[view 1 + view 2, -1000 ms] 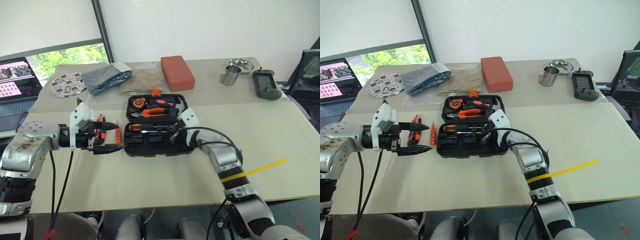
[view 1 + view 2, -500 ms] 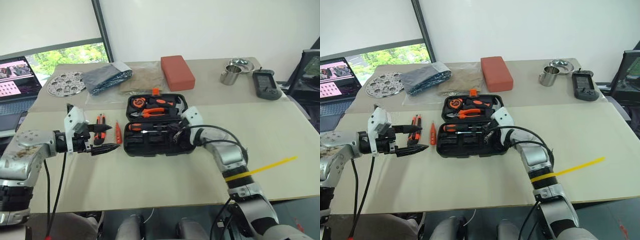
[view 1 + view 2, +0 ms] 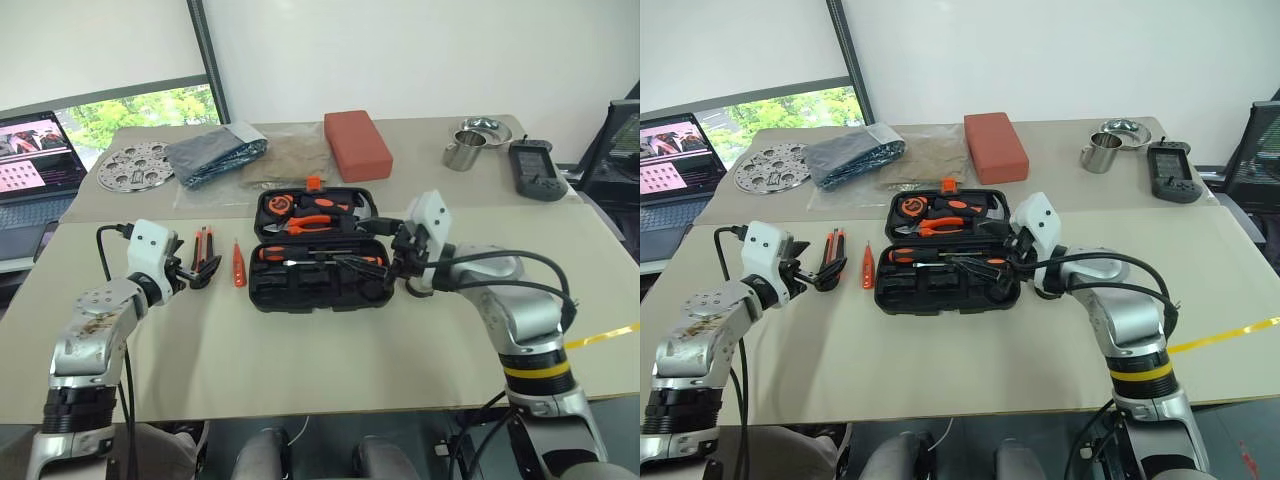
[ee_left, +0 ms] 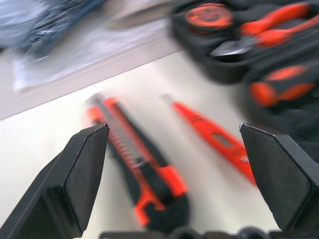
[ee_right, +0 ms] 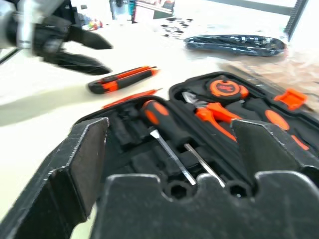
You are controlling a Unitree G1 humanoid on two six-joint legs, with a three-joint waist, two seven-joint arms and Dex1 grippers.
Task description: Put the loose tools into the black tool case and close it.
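Beige table holds open black tool case, utility knife beside it.

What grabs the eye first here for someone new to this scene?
The open black tool case at the table's middle, orange-handled tools bright in its slots, with the right gripper open at its right edge. To the case's left, the utility knife and the slim orange tester screwdriver lie loose on the table, and the left gripper is open right by the knife. Behind the case sits a red-orange block.
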